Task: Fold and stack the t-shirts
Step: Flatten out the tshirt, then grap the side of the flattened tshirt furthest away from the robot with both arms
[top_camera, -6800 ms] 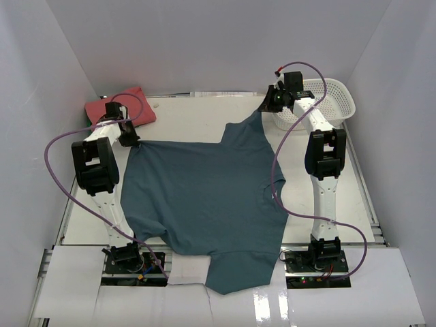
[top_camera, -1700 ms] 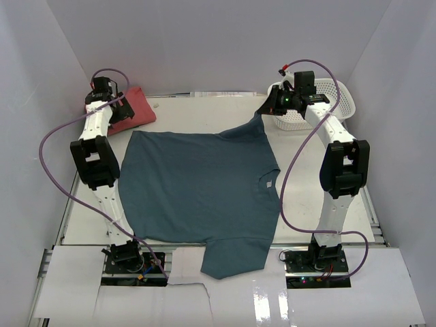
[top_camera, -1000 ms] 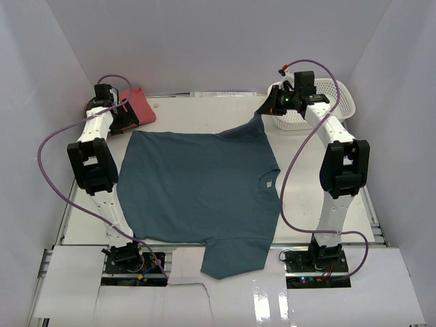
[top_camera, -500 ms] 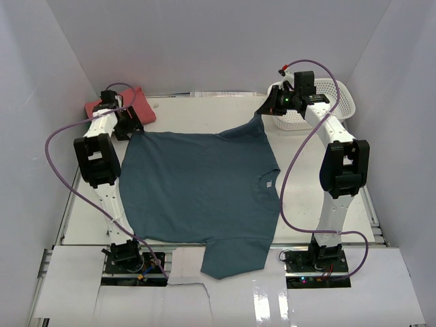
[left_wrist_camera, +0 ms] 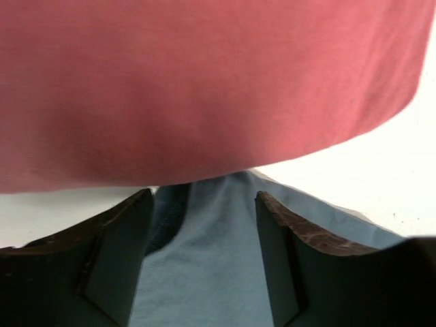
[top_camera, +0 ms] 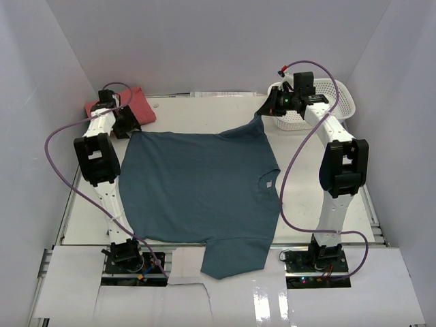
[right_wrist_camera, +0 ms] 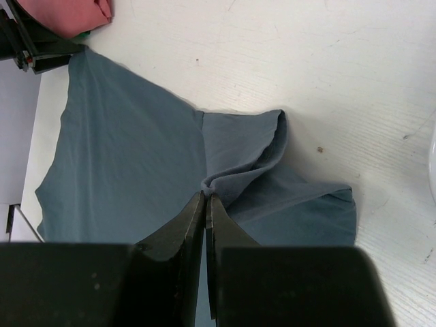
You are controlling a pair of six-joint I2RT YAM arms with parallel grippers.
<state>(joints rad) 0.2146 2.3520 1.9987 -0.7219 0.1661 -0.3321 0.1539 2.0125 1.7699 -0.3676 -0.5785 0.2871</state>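
Observation:
The dark teal-blue t-shirt (top_camera: 197, 184) lies spread flat on the table, its small white neck label facing right. The folded coral-red t-shirt (top_camera: 139, 103) sits at the far left corner. My left gripper (top_camera: 128, 128) is low at the teal shirt's far left corner, just in front of the red one. In the left wrist view my left gripper (left_wrist_camera: 204, 197) is open, with teal cloth (left_wrist_camera: 204, 272) lying between its fingers and the red shirt (left_wrist_camera: 204, 88) right ahead. My right gripper (right_wrist_camera: 206, 195) is shut on a pinched fold of the teal sleeve (right_wrist_camera: 252, 163), held slightly lifted at the far right.
A white lattice basket (top_camera: 334, 102) stands at the far right behind the right arm. The teal shirt's near sleeve hangs over the table's front edge (top_camera: 231, 262). White walls close in on three sides.
My left gripper has come forward off the red shirt and down onto the teal shirt's far left corner, its jaws now open wide. The right arm and its pinched sleeve have moved higher.

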